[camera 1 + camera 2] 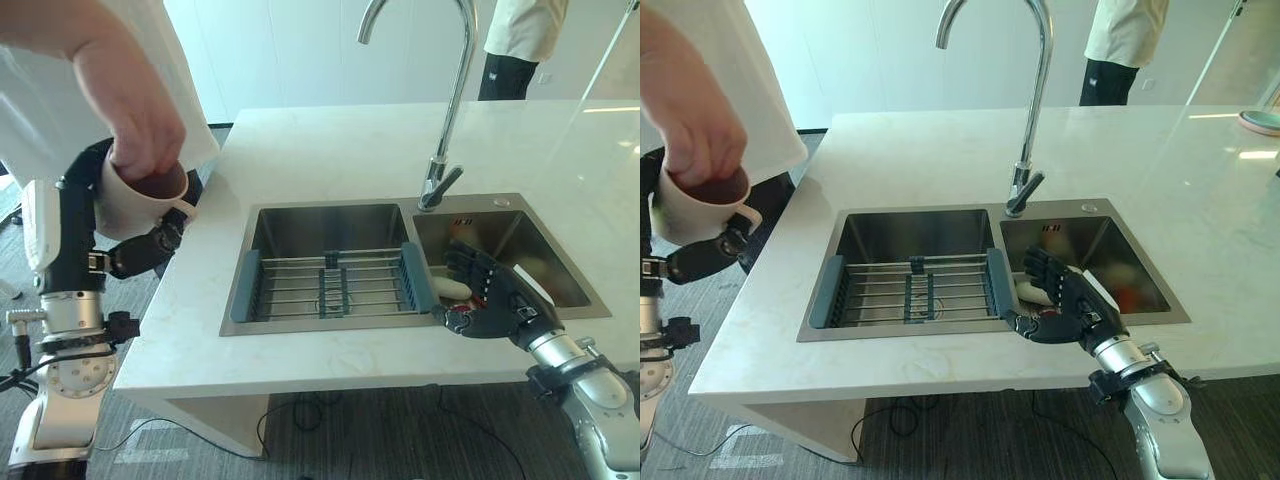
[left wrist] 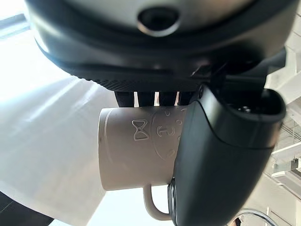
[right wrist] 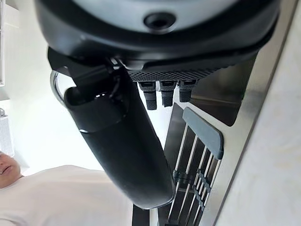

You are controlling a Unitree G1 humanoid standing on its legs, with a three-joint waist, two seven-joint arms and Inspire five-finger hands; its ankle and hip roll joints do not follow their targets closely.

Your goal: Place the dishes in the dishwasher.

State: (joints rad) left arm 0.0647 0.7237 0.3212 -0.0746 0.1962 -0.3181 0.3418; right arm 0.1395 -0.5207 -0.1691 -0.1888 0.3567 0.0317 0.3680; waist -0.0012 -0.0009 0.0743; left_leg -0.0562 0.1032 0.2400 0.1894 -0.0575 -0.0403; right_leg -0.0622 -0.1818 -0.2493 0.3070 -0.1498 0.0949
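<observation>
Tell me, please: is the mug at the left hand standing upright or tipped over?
Upright. The mug has its open mouth facing up, with a person's hand gripping its rim from above and the left hand curled round it.

We see our left hand wrapped around a cream mug, thumb across its side, fingers behind it, handle beside the thumb.

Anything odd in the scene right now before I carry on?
Yes: a person's hand grips the rim of the mug that the left hand holds, off the counter's left edge. Right hand hovers open over the sink.
</observation>
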